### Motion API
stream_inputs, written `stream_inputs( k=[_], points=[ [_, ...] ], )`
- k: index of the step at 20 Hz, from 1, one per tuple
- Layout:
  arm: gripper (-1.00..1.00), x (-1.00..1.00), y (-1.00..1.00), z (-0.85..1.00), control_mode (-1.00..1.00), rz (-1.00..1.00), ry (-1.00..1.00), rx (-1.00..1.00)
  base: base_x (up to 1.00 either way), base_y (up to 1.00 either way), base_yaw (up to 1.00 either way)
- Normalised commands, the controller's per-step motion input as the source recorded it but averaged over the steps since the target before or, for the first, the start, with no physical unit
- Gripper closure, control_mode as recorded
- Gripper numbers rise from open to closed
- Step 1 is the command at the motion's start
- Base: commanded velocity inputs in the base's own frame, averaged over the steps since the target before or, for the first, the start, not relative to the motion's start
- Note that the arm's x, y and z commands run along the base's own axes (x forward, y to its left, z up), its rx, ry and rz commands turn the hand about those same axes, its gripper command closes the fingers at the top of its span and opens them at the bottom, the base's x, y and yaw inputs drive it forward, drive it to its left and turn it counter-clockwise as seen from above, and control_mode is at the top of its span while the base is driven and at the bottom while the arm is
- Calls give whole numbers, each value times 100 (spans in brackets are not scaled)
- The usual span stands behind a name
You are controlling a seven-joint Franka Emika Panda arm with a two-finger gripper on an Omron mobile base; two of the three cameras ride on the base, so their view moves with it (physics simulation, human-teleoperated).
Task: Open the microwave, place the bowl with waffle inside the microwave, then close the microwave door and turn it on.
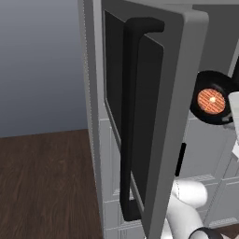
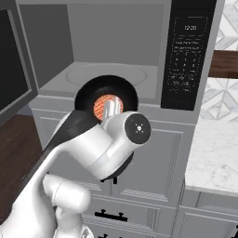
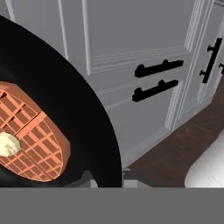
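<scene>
Black and close under the hand camera, the bowl (image 3: 83, 131) carries a round orange waffle (image 3: 30, 135) with a pale pat on its middle. The gripper (image 3: 107, 177) is clamped narrow on the bowl's rim, its dark tips just rising at the rim's edge. Beyond the bowl in that view are grey panelled cabinets (image 3: 131, 39) with short black handles (image 3: 157, 69) and a strip of dark wood floor (image 3: 183, 144).

From the right base view, the white arm (image 2: 93, 148) reaches forward and holds the bowl (image 2: 88, 95) up in front of the open microwave (image 2: 116, 42), at the front lip of its grey cavity. Right of the cavity stands the dark control panel (image 2: 188, 56).

From the left base view, the microwave door (image 1: 154, 116) is swung wide, its long black bar handle (image 1: 128, 121) facing the camera, with the bowl (image 1: 205, 84) tilted just past the door's edge.
</scene>
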Motion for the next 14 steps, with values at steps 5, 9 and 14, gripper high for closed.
stream_inputs(
  k=[5,9,14],
  points=[
    [100,97,53,46,-100,0,-1,2,0,0,0],
    [100,97,49,26,-100,2,0,2,0,0,0],
    [100,98,31,24,-100,0,0,0,0,0,0]
  ],
)
